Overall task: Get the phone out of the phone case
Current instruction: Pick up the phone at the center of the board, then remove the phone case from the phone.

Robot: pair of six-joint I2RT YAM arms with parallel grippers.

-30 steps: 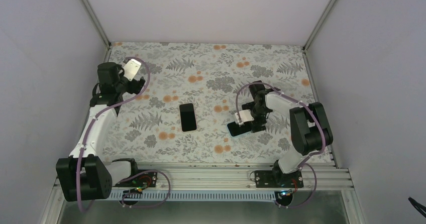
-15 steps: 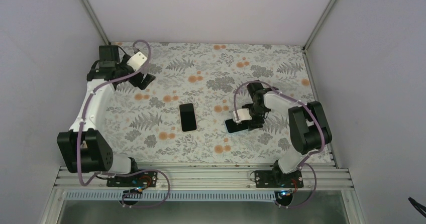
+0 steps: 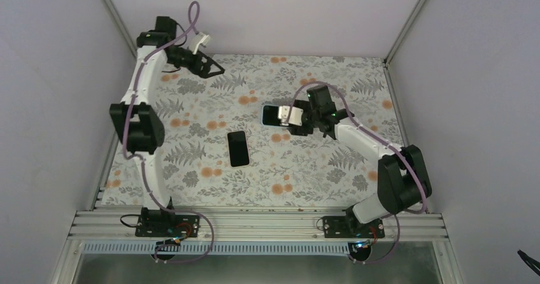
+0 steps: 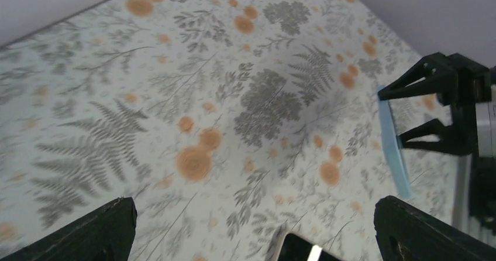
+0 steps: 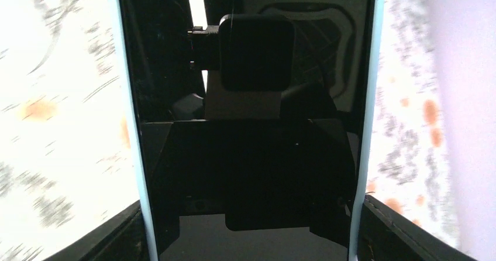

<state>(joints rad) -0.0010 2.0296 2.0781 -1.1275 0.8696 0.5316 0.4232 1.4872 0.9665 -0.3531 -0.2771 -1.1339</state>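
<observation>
A black phone in a light-blue case [image 3: 274, 114] is held off the table, right of centre. My right gripper [image 3: 294, 116] is shut on its long sides. In the right wrist view the glossy screen [image 5: 248, 126] fills the frame between the blue case edges, with my fingers [image 5: 120, 237] against both sides. My left gripper [image 3: 207, 67] is raised at the far left corner, open and empty. In the left wrist view its fingers [image 4: 111, 229] stand wide apart, and the case's blue edge [image 4: 393, 150] shows at the right.
A second black phone [image 3: 239, 148] lies flat on the flowered table mat [image 3: 191, 163] at the centre; its top end also shows in the left wrist view [image 4: 304, 250]. Grey walls enclose the table on three sides.
My right gripper has lifted the cased phone off the table and carried it up and to the left. My left arm has swung farther back and toward the middle.
</observation>
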